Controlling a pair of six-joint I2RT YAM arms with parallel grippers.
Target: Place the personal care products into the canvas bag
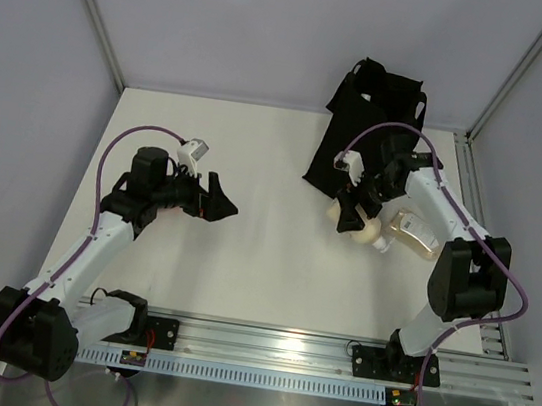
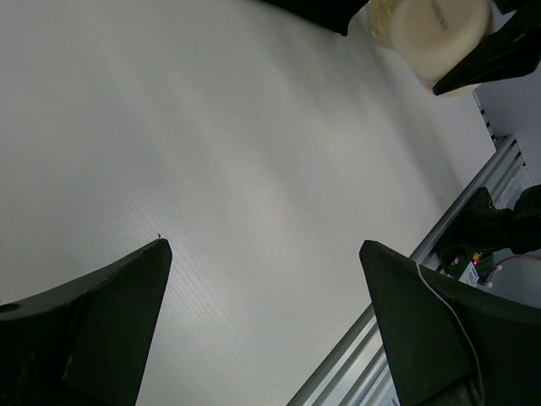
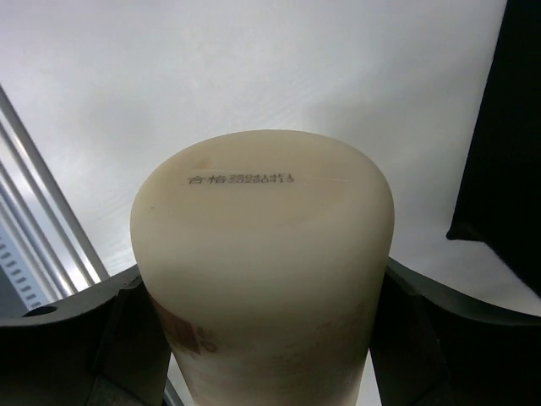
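Beige bottle (image 3: 262, 245) fills my right wrist view base-first, long axis across the fingers, clamped at both sides by the right gripper (image 1: 354, 215); canvas bag (image 1: 363, 125) stands just beyond it, left gripper (image 1: 221, 199) wide open, empty, well apart

Left arm (image 1: 93, 247) and right arm (image 1: 442, 207) are showing white links, black joints; purple cables (image 1: 398, 126) are trailing, seemingly down to the rail (image 1: 262, 341).

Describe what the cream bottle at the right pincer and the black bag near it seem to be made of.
Cream bottle: probably plastic, opaque with a smooth satin finish; its rounded base carries printed black characters.
Black bag: seemingly fabric, matt; it slumps and folds, with limp loop handles.
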